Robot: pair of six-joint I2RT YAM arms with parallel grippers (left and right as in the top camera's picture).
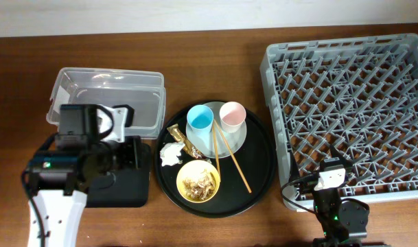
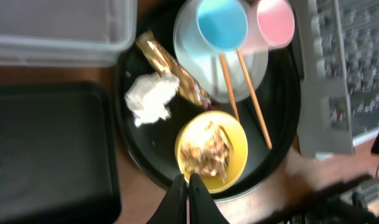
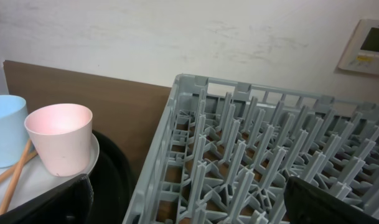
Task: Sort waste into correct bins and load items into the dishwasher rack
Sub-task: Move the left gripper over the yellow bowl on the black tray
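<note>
at the desk's (image 1: 195, 41) left side, the left tool (image 2: 188, 182) is seen clenched, fingers (image 2: 175, 198) pressed together on nothing; the right tool (image 3: 186, 186) is spread wide by the dishwasher rack (image 3: 239, 155), nothing grasped.

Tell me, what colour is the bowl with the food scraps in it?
The bowl is yellow, shown best in the left wrist view.

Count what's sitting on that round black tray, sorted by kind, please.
Cups: 2, blue cup and pink cup
Plate: 1
Yellow bowl, holding food scraps: 1
Chopsticks: 2
Napkin: 1
Wrapper: 1
Total: 8
</note>
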